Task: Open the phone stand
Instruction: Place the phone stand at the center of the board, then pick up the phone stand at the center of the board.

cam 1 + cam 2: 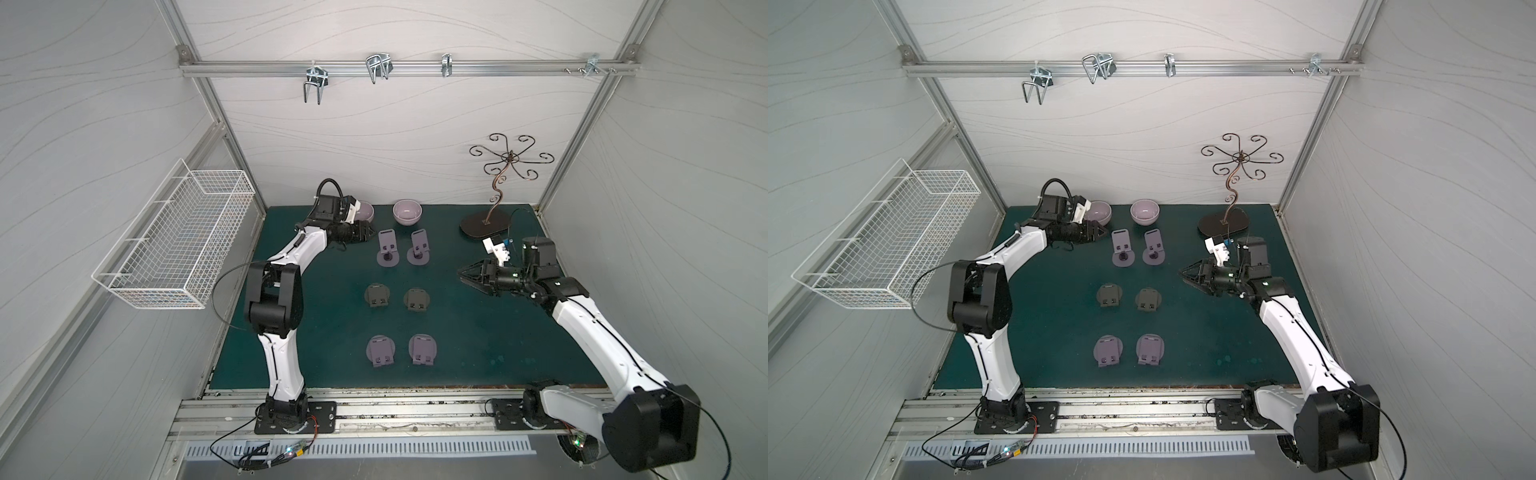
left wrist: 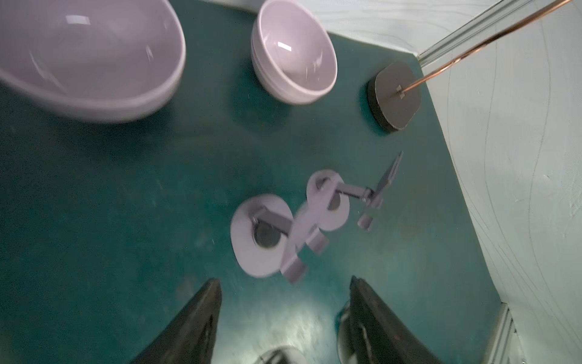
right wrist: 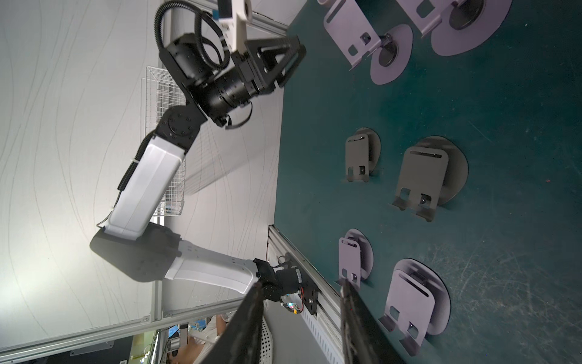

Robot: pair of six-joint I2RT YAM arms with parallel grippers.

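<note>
Six phone stands sit in three rows of two on the green mat (image 1: 478, 340). The two lilac ones at the back (image 1: 387, 249) (image 1: 419, 249) stand unfolded, plates raised. Two dark grey ones (image 1: 377, 296) (image 1: 417, 300) and two lilac ones at the front (image 1: 380, 351) (image 1: 423, 350) lie folded flat. My left gripper (image 1: 368, 232) (image 2: 285, 283) hovers just left of the back-left stand (image 2: 261, 236), open and empty. My right gripper (image 1: 461, 276) (image 3: 301, 283) hangs right of the middle row, turned on its side, jaws apart with nothing between them.
Two lilac bowls (image 1: 407, 212) (image 1: 365, 211) stand at the back edge, one right behind my left wrist. A copper jewellery tree on a dark oval base (image 1: 484, 224) is at the back right. A white wire basket (image 1: 178, 237) hangs on the left wall.
</note>
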